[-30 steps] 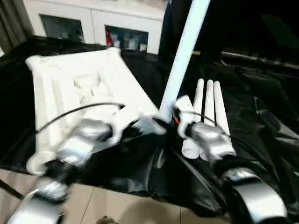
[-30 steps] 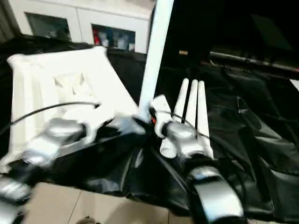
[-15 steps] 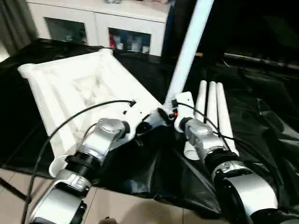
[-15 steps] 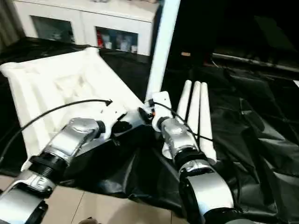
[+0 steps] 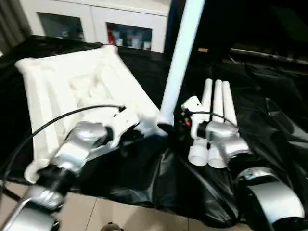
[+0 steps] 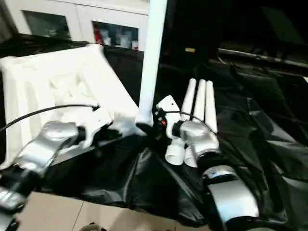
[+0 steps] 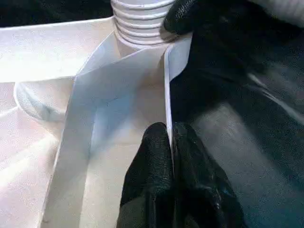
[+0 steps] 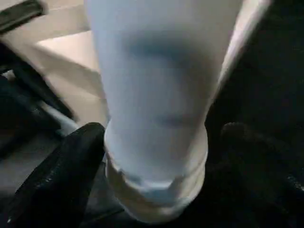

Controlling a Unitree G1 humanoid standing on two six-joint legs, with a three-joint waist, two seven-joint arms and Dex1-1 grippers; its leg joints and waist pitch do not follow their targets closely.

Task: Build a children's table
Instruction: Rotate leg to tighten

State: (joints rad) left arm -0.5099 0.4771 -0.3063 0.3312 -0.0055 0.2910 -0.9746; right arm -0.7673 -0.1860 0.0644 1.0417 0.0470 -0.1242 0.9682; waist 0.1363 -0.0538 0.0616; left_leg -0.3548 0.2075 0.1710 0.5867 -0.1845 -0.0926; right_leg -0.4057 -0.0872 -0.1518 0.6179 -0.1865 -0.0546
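Observation:
The white table top (image 5: 62,91) lies upside down on black cloth, its ribbed underside facing up. My left gripper (image 7: 170,142) is shut on a thin wall of the top, right by the near corner socket. One white leg (image 5: 179,62) stands nearly upright, and its threaded end (image 7: 142,19) sits at that socket. My right gripper (image 8: 156,185) is open around the leg just above the thread, with one black finger (image 8: 61,175) on each side. Three more legs (image 5: 216,101) lie side by side on the cloth, to the right of the top.
A white cabinet with glass doors (image 5: 96,24) stands behind the table top. The crumpled black cloth (image 5: 269,110) spreads to the right and hangs over the near edge above a tiled floor (image 5: 120,216). A black cable (image 5: 57,120) arcs over my left forearm.
The whole picture has shifted with the camera. My left gripper keeps its hold, my right gripper has opened, and the leg is still upright at the corner socket.

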